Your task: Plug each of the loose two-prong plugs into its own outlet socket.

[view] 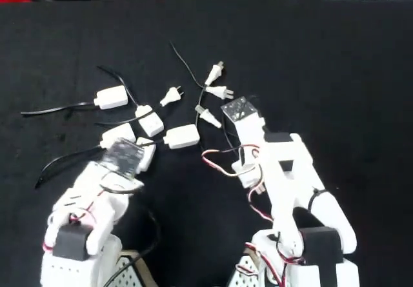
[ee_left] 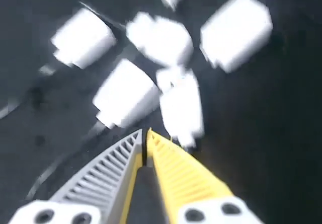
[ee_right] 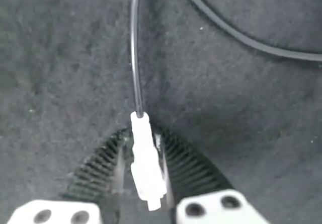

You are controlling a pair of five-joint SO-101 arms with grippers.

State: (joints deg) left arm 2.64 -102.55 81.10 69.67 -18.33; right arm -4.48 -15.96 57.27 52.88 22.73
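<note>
Several white outlet sockets with black cords lie left of centre, among them one socket (view: 111,97) and another (view: 181,136). Loose two-prong plugs lie nearby, such as plug (view: 171,96) and plug (view: 214,73). My left gripper (ee_left: 145,136) is shut and holds nothing; its tips sit just short of a socket block (ee_left: 181,108) in the cluster. My right gripper (ee_right: 146,156) is shut on a white plug (ee_right: 146,158), low over the cloth. That plug's black cord (ee_right: 135,58) runs straight away from the fingers.
A black cloth (view: 335,74) covers the table, with open room at the right and the far side. Thin black cords (view: 58,109) trail left from the sockets. Red and white arm wiring (view: 222,164) hangs between the two arms.
</note>
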